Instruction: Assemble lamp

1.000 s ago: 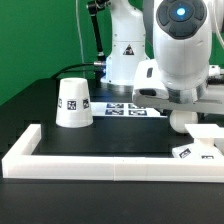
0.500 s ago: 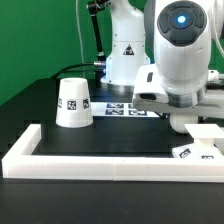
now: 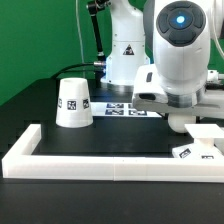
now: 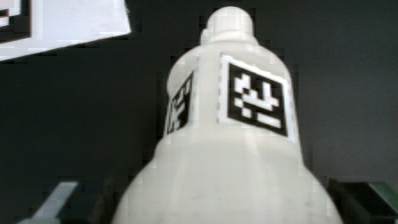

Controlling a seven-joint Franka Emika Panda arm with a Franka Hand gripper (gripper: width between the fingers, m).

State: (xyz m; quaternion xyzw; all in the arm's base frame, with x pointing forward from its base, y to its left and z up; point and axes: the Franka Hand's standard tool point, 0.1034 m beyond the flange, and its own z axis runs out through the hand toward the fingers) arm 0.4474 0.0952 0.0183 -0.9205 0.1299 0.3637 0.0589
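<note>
- Border bar (image 3: 110, 163), long and white, runs along the front of the black table (image 3: 130, 135). It turns back at the corner on the exterior view's left.
- Just behind it, at the exterior view's right, lies the flat square base (image 3: 200, 140) with its tags facing forward. It is close to the bar, but I cannot tell whether they touch.
- Over the base hangs the arm (image 3: 178, 60), whose bulky white wrist hides most of what it carries from the exterior camera.
- From the wrist camera, the gripper (image 4: 214, 200) pinches the bulb (image 4: 222, 110). Its grey fingers (image 4: 59, 198) sit against either flank of the wide end. The narrow neck points away from the camera toward the dark tabletop, and a square tag faces the lens.
- Beyond the bulb in that picture is a white tagged slab (image 4: 63, 25). Which part it belongs to is unclear.
- Farther back on the exterior view's left, the shade (image 3: 72, 103) stands alone with its narrow end up, well apart from the base.
- The marker board (image 3: 125, 109) lies flat between the shade and the arm.
- Behind it all hangs a green curtain (image 3: 40, 40).
</note>
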